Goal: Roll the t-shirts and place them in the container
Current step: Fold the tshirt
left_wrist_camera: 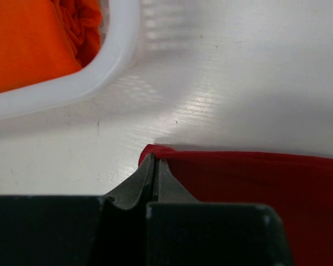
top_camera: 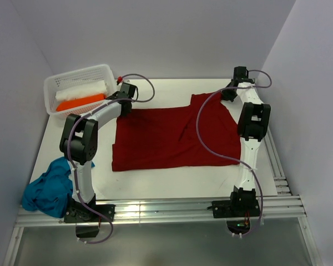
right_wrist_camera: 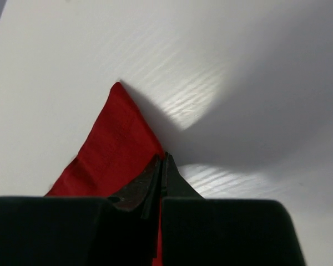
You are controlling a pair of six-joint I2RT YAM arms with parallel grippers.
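While left gripper [left_wrist_camera: 154,164], right gripper [right_wrist_camera: 164,162] pinch t-shirt [top_camera: 166,138] (red) edge, basket [left_wrist_camera: 119,52] close.

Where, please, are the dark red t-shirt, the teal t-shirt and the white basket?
dark red t-shirt [top_camera: 166,138], top external view, middle of the spread cloth.
teal t-shirt [top_camera: 47,191], top external view, middle of the heap.
white basket [top_camera: 80,75], top external view, far wall.

Nothing legible: no lettering, label or number on the dark red cloth t-shirt [top_camera: 166,141] or the white perforated plastic basket [top_camera: 77,75] near it.
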